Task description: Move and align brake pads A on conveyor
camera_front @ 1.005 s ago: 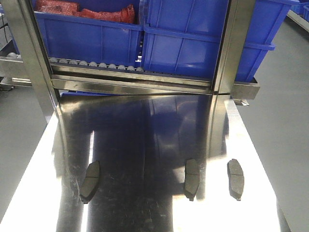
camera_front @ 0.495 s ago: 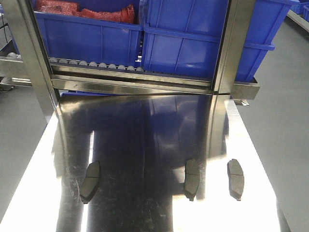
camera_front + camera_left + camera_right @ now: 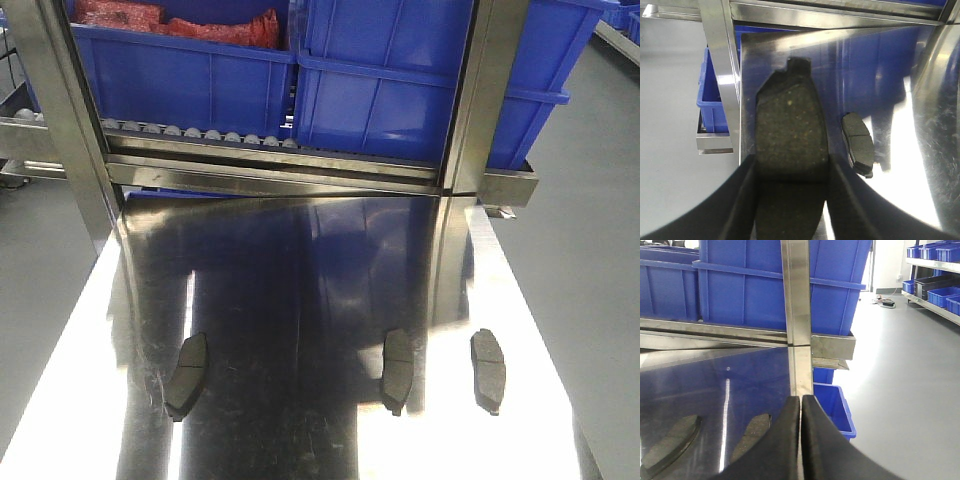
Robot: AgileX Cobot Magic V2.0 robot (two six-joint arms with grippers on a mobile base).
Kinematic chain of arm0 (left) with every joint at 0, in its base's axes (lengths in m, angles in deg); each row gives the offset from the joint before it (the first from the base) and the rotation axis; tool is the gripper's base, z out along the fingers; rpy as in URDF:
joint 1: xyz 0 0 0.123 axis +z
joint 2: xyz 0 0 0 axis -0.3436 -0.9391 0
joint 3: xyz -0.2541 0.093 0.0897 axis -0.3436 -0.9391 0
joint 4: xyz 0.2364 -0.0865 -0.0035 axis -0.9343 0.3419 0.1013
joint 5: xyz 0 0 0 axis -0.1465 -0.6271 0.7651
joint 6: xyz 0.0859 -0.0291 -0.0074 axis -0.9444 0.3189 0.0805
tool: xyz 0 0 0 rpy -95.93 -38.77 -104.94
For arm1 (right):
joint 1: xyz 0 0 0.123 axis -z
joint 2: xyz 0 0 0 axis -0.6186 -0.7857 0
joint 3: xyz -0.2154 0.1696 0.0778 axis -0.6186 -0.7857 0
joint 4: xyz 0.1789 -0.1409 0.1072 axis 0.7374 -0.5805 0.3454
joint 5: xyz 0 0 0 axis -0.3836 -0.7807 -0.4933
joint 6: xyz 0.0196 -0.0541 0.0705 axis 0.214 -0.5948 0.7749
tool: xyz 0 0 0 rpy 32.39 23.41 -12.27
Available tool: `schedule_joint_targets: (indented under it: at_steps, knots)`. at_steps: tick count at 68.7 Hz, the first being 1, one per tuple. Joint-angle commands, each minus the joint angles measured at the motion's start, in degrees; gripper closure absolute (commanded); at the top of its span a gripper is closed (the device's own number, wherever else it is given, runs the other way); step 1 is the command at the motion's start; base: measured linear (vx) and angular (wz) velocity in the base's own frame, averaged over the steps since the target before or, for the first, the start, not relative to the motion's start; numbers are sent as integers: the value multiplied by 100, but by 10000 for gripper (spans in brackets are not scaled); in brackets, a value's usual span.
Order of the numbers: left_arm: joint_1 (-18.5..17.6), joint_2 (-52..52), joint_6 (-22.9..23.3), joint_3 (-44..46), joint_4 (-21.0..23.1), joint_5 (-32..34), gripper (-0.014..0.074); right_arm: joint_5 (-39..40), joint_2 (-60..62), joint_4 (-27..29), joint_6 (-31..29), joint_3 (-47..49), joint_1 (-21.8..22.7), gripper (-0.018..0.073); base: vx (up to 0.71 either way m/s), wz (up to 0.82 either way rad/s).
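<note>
Three brake pads lie on the shiny steel tabletop [image 3: 300,260] in the front view: one at the left [image 3: 187,375], one right of centre [image 3: 397,370], one at the right [image 3: 488,369]. No gripper shows there. In the left wrist view my left gripper [image 3: 791,167] is shut on another brake pad [image 3: 790,130], its end tab pointing away; a pad [image 3: 858,145] lies on the steel to its right. My right gripper [image 3: 800,399] is shut with nothing between its fingers, over the table's right edge, and two pads [image 3: 752,432] [image 3: 670,442] lie to its left. The conveyor is out of view.
Blue bins [image 3: 390,70] sit on a roller rack behind the tabletop, between steel posts [image 3: 485,90]. One bin holds red parts [image 3: 180,22]. Another blue bin [image 3: 832,405] stands on the grey floor [image 3: 910,390] off the table's right edge.
</note>
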State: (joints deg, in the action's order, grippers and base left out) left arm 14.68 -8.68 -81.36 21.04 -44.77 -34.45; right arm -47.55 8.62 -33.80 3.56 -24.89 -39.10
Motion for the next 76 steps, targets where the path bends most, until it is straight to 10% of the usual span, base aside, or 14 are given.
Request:
schedule_joint_targets:
  at_steps: [1, 37, 76]
  knots:
    - [-40, -34, 60, 171, 69, 542, 602, 435, 74, -43, -7, -65, 21, 571, 0, 0]
    - [-40, -34, 60, 171, 69, 547, 602, 904, -40, 517, 259, 511, 21, 571, 0, 0]
    - [-40, -34, 60, 171, 69, 547, 602, -2496, -4125, 847, -494, 3207, 21, 571, 0, 0]
